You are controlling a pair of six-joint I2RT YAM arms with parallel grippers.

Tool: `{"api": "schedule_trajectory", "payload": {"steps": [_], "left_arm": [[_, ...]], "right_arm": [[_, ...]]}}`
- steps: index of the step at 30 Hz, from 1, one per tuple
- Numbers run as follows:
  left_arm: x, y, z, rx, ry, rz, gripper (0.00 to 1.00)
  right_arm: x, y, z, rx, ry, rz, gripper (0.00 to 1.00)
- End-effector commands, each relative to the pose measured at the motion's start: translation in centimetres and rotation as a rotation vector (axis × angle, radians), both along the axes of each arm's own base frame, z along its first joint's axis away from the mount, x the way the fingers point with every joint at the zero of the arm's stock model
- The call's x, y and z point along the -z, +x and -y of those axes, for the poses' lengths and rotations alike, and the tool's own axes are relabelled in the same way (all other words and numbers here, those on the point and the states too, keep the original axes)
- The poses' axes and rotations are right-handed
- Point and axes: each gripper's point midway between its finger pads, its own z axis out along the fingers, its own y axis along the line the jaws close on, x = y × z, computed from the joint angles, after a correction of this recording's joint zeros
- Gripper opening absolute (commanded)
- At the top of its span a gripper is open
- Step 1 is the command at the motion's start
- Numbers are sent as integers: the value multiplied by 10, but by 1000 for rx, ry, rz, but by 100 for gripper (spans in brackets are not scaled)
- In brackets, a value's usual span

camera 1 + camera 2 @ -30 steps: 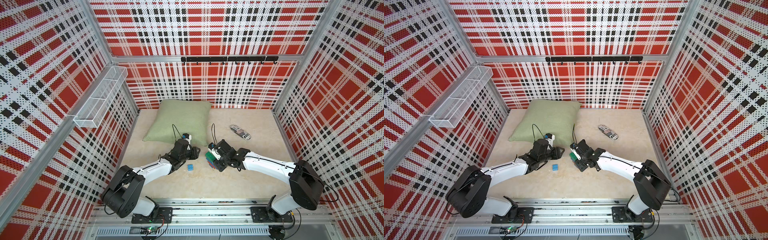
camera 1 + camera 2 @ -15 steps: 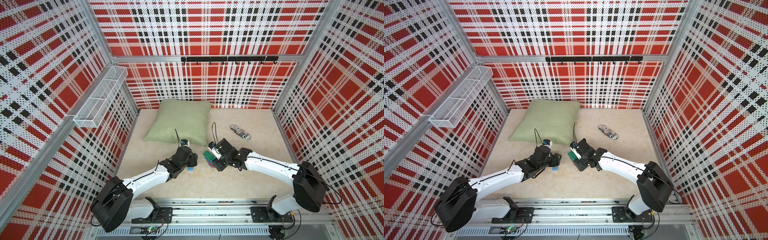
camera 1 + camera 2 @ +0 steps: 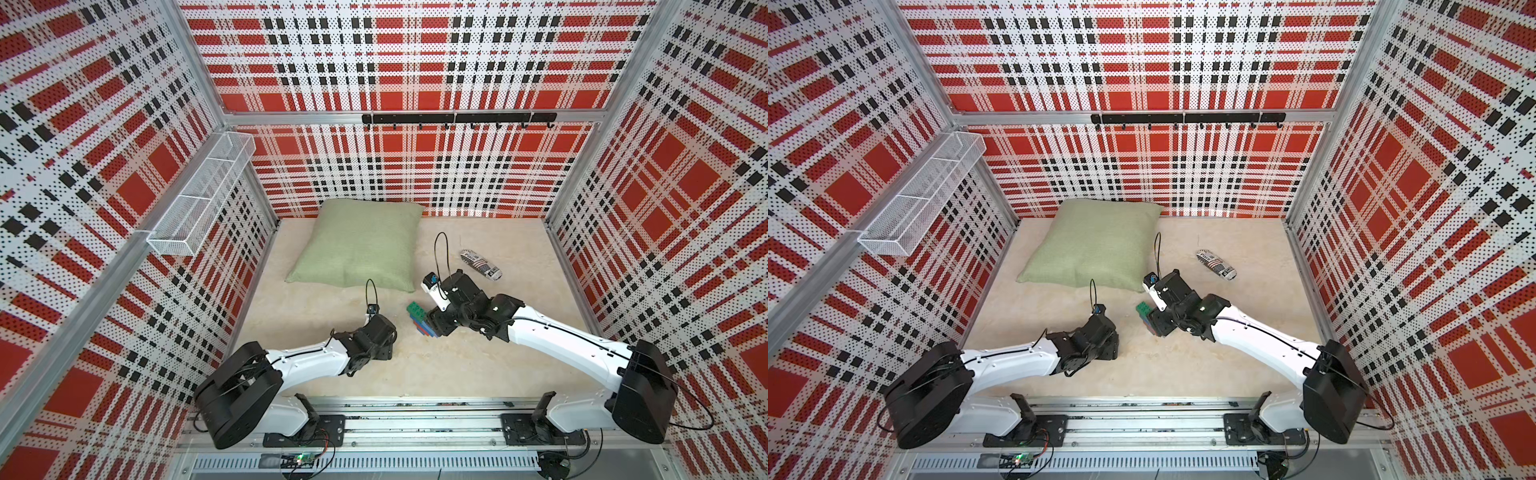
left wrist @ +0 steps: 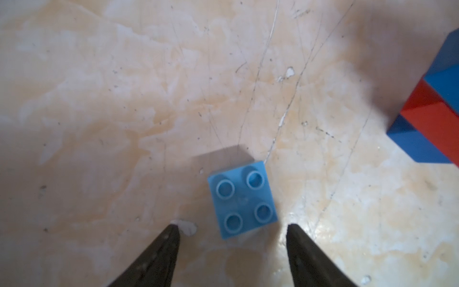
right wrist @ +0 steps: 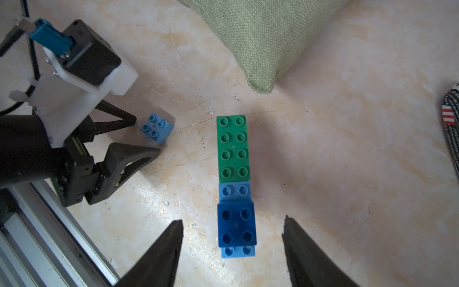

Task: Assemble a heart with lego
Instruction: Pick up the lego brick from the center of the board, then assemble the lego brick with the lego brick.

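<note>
Both released: left gripper (image 4: pixel 232 225) by a loose lego brick (image 4: pixel 242 200), right gripper (image 5: pixel 233 221) flanking the heart (image 5: pixel 233 149); wire basket (image 3: pixel 195 199) on wall.

I carry two grippers: one left gripper (image 4: pixel 232 225) and one right gripper (image 5: pixel 233 219). I count one pillow (image 3: pixel 357 245). One heart (image 5: pixel 236 184) lies near the pillow's near corner. In it I count one green brick (image 5: pixel 233 146), one dark blue brick (image 5: pixel 236 223) and one red brick (image 4: pixel 432 111). Light blue shows at two places. One loose light blue brick (image 4: pixel 242 198) lies near the pillow. There is one wire basket (image 3: pixel 199 195), one hook rail (image 3: pixel 457 118) and one printed pouch (image 3: pixel 481 264).
</note>
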Motion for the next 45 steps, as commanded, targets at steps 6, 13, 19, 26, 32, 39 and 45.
{"api": "schedule_trajectory", "payload": {"steps": [6,13,19,26,32,39,45], "left_arm": [[4,19,4,-23,38,38,58],[-5,28,15,40,-3,62,35],[-38,35,32,100,-116,101,26],[-109,39,65,208,-301,183,26],[-152,41,91,282,-391,229,26],[-140,59,94,353,-195,214,26],[-130,67,106,384,-96,192,26]], "right_arm": [[-6,2,1,5,44,-3,66],[-4,1,-1,-8,47,-7,62],[-10,-1,-1,-25,63,13,60],[-24,-11,-17,-101,60,190,61],[-36,0,-17,-71,37,406,66],[-16,-4,-2,-45,130,219,68],[19,-22,9,-43,66,80,67]]}}
